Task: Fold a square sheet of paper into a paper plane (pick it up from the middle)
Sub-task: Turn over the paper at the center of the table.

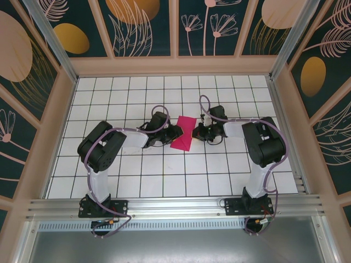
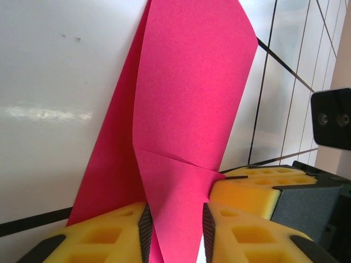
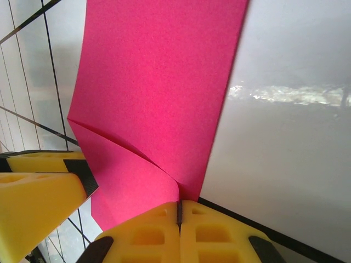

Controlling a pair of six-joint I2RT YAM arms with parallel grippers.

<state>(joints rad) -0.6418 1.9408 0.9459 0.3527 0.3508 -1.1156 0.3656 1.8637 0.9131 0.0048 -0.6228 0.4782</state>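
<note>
**While half-folded, parked dead centre**

Spotted the pink sheet (image 1: 183, 133) mid-frame on the top cam, down on the white tiled table (image 1: 109, 175). Squeezed in between the left gripper (image 1: 176, 132) at its left edge and the right gripper (image 1: 196, 131) at its right edge. Over on the left wrist cam, found that claw's jaws parted at bottom centre, with the sheet's narrow end lying loose in the gap and fanning up toward the top. On the right wrist cam, found pads clenched tight at bottom centre, nipping a curled-up edge of the sheet.
</note>
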